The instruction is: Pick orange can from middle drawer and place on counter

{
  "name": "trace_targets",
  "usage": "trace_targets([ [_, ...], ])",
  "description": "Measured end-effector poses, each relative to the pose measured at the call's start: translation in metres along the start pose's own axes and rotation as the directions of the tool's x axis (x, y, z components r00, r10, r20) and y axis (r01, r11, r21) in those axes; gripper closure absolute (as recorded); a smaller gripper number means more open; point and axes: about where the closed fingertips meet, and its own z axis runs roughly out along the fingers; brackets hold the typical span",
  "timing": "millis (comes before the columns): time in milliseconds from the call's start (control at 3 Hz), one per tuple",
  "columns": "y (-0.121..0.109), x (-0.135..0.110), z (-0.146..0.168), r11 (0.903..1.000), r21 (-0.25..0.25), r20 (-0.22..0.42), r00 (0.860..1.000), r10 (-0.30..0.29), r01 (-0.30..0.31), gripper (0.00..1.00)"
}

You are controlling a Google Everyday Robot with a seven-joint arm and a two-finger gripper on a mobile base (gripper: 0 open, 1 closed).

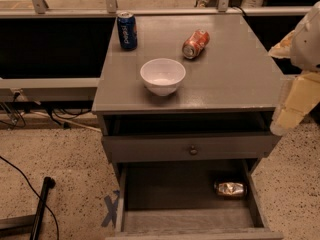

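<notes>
The orange can (231, 189) lies on its side at the right of the middle drawer (175, 191), which is pulled open at the bottom of the view. The counter (230, 74) is the grey cabinet top above it. My gripper (292, 106) hangs at the right edge of the view, beside the counter's front right corner. It is above and to the right of the can and well apart from it. It holds nothing that I can see.
On the counter stand a white bowl (162, 75) at the front middle and a blue Pepsi can (127, 30) at the back left. A red-orange can (195, 43) lies on its side at the back. A drawer front with a knob (192, 149) sits above the open drawer. Cables and a black pole (40, 209) lie on the floor at the left.
</notes>
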Motion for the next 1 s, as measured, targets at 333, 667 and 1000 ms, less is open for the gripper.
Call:
trace_targets([
  [333,0.025,-0.010,0.036,0.9965,-0.050,0.101,0.993,-0.061,0.067,0.00],
  [667,0.076,-0.036,0.073,0.9876,-0.046,0.268,0.954,-0.132,0.150,0.00],
  [1000,0.119,-0.024,0.113,0.9950,-0.042,0.392,0.918,-0.067,0.090,0.00],
])
